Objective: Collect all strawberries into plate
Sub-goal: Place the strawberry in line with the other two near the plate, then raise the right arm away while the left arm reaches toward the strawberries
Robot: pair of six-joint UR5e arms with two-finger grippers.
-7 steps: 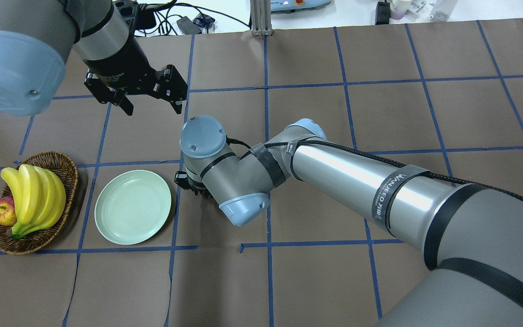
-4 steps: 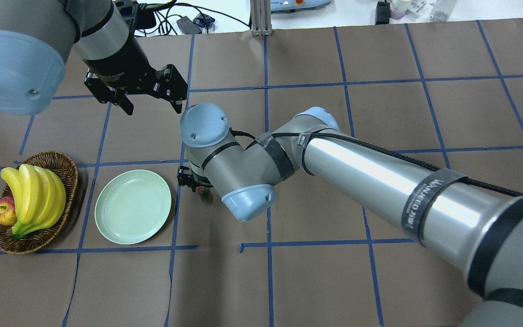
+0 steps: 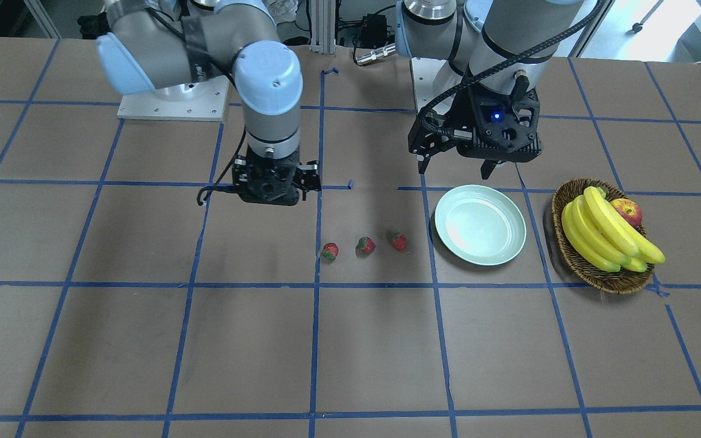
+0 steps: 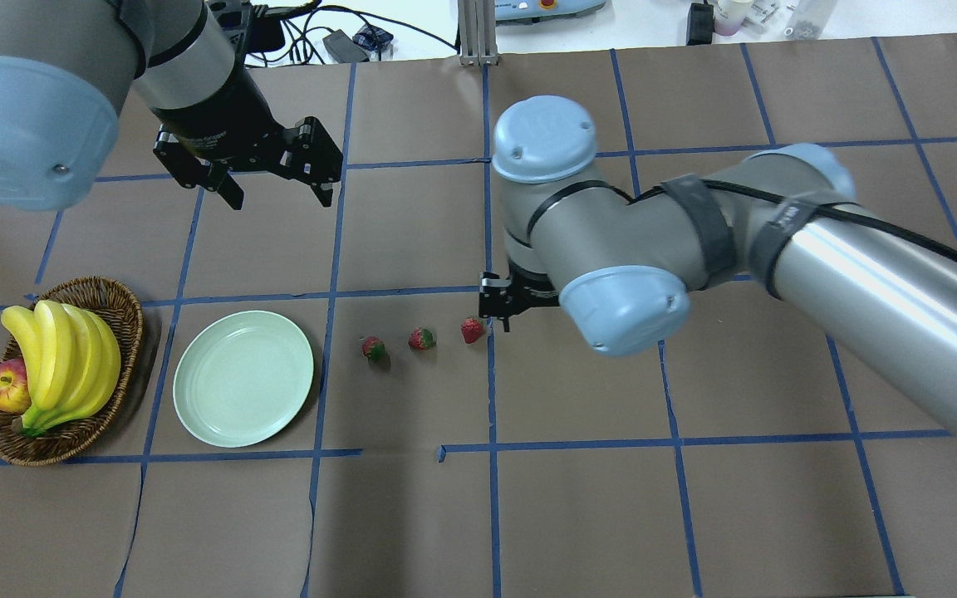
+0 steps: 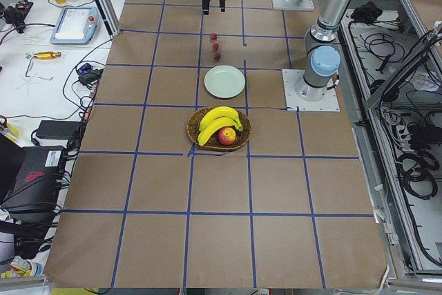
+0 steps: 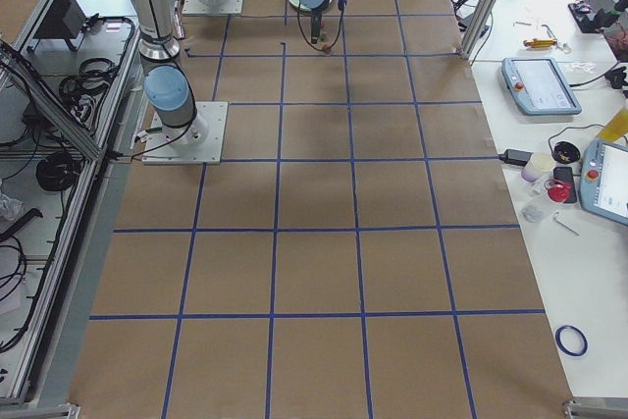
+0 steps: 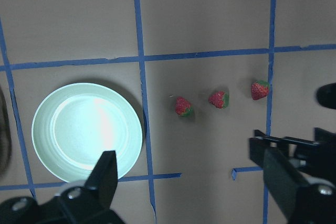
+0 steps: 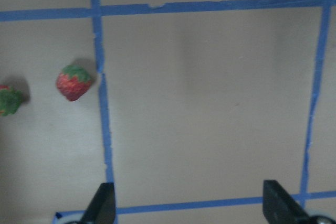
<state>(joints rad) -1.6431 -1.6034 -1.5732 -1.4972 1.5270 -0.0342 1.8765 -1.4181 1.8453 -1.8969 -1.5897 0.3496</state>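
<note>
Three strawberries lie, overhead, at the glossy round plate's three o'clock; left tool released; wrist view shows right tool released.

Silver arms, pale-blue caps, black tools

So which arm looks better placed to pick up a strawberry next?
Probably the right. The right gripper hangs with fingers open just beside the strawberry farthest from the plate. The left gripper, also open, hovers beyond the plate, farther from it and the other two strawberries.
</note>
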